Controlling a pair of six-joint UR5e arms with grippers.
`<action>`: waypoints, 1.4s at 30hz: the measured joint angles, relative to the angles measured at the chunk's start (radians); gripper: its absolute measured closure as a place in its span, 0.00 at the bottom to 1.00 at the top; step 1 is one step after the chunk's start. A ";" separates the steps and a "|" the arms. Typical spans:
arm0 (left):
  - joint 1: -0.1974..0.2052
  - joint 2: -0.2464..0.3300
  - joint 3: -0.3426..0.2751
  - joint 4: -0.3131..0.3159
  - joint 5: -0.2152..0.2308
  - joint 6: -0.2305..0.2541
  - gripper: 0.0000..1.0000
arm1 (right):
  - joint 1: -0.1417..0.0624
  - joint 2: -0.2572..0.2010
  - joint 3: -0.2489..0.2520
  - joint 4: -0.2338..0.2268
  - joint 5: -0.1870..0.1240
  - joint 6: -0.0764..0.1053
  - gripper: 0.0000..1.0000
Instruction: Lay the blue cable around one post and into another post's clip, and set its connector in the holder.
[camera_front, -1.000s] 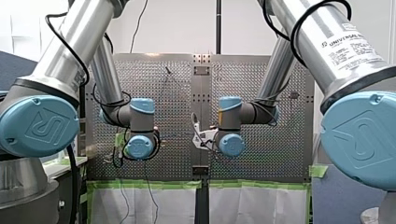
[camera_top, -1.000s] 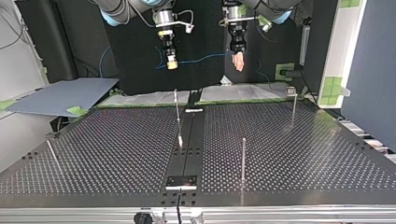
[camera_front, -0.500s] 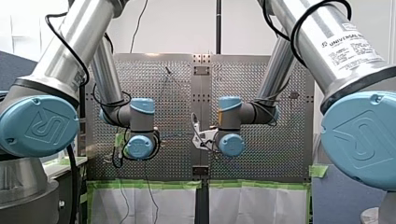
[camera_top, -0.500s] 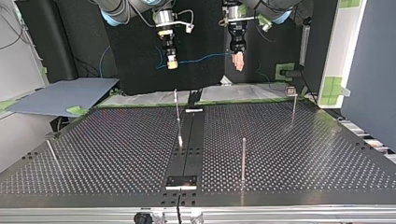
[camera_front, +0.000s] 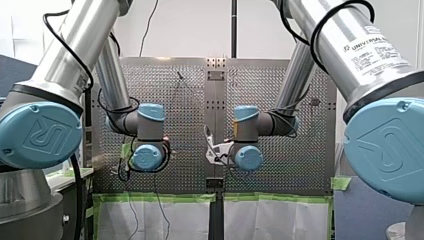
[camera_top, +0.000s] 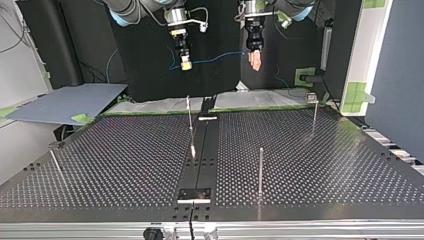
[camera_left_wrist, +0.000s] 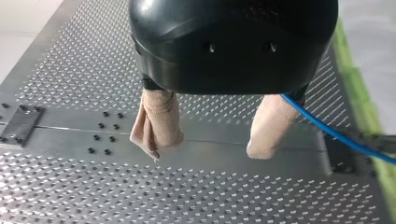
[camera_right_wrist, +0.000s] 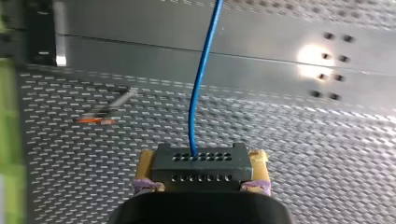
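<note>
Above the perforated metal counter (camera_top: 310, 165), the blue cable (camera_right_wrist: 201, 79) hangs between both arms. My right jaws are closed on its black connector block (camera_right_wrist: 201, 165); my left jaws stand wide open, cable beside one beige pad (camera_left_wrist: 268, 126). Routing seems not yet begun; next, lower the cable toward a slim metal post (camera_top: 260, 170).

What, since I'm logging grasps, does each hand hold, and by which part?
My right hand clamps the black connector by its two sides. My left hand is open, holding nothing; the blue cable passes one finger.
</note>
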 joint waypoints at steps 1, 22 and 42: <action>-0.004 0.002 -0.009 -0.011 -0.001 -0.011 0.00 | 0.001 0.010 0.002 0.010 -0.001 -0.001 1.00; -0.004 0.011 -0.031 -0.064 0.000 -0.055 0.00 | 0.000 0.075 0.005 0.187 -0.004 -0.001 1.00; 0.027 0.160 0.010 -0.189 -0.002 -0.104 0.00 | -0.001 -0.069 -0.086 0.290 -0.031 0.099 1.00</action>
